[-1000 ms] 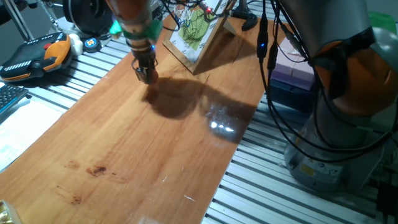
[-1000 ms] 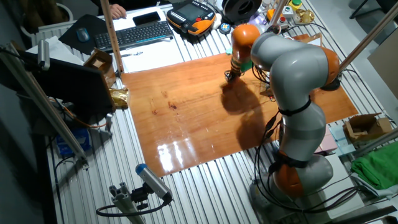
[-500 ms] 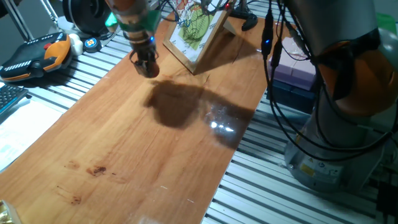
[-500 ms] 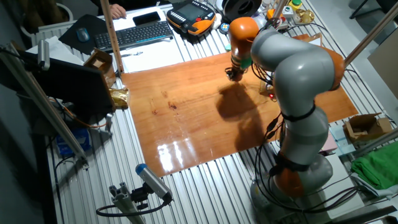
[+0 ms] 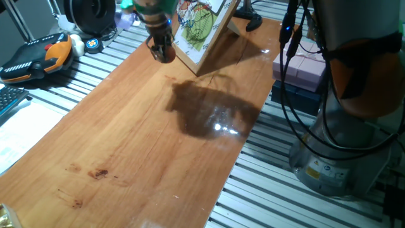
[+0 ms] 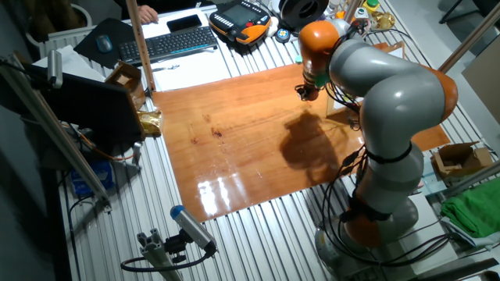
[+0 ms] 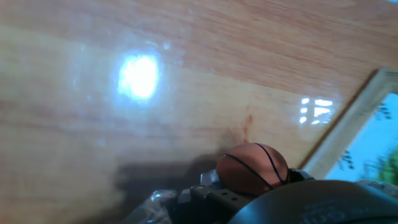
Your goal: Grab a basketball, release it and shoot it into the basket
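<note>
- 1 fixed view: the gripper (image 5: pixel 163 53) hangs at the upper middle of the frame, above the far end of a wooden board (image 5: pixel 126 145), just left of the basket's backboard (image 5: pixel 201 25).
- Its fingers are drawn close together around something small and dark-orange; this view is too coarse to say what it is.
- Hand view: the ball (image 7: pixel 252 170) sits at the lower middle of the frame, orange with thin dark seams, nested against the dark gripper (image 7: pixel 249 190) parts beneath it.
- The gripper is closed onto the ball, and the ball is clear of the wood below.
- A pale wooden frame edge of the backboard (image 7: pixel 348 127) runs diagonally at the right of the hand view, with a strip of green drawing beyond it.
- A bright glare spot lies on the wood at the upper left of the hand view.
- Other fixed view: the gripper (image 6: pixel 305 92) is at the upper right of the frame, under the arm's orange joint, over the back middle part of the board (image 6: pixel 234 148).
- The hoop (image 5: pixel 197 7) shows as thin orange-red wire at the top of the backboard in the first fixed view; its net strings hang below it.
- An orange-and-black pendant (image 5: pixel 35 57) lies at the far left of that view, well apart from the gripper.
</note>
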`<state>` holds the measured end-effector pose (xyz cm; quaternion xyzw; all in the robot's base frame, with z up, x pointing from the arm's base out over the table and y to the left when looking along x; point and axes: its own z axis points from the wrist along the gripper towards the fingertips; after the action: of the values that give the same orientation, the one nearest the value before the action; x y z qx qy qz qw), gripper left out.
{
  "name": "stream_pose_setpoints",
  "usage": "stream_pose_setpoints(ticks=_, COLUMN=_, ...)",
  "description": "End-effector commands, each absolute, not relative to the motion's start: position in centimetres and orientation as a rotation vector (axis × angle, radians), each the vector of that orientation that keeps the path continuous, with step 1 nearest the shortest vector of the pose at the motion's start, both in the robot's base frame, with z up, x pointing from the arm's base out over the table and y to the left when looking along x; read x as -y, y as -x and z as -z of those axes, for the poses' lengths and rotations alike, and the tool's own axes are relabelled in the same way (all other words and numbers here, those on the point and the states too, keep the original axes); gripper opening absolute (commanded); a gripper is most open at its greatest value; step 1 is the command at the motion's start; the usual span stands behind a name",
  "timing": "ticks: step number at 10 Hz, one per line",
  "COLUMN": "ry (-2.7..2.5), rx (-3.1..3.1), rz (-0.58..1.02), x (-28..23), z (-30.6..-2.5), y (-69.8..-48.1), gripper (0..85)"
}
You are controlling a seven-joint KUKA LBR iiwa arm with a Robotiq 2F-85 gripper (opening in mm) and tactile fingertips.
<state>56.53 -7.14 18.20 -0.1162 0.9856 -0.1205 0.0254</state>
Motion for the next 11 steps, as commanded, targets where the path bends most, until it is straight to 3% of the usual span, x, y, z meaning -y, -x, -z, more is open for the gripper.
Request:
stream_pose_setpoints(ticks=1, ry=0.371, rx=-3.052, rz=0.363, x=6.96, z=-21.00, y=-56.52, gripper=0.7)
stream_pose_setpoints(ticks=5, ry=0.347, rx=-3.079, rz=0.340, x=6.76, z=-20.88, y=-56.67, gripper=0.7)
stream_pose_setpoints(ticks=11, ry=0.111, rx=-2.981, rz=0.485, x=6.76, z=-20.88, y=-56.67, gripper=0.7)
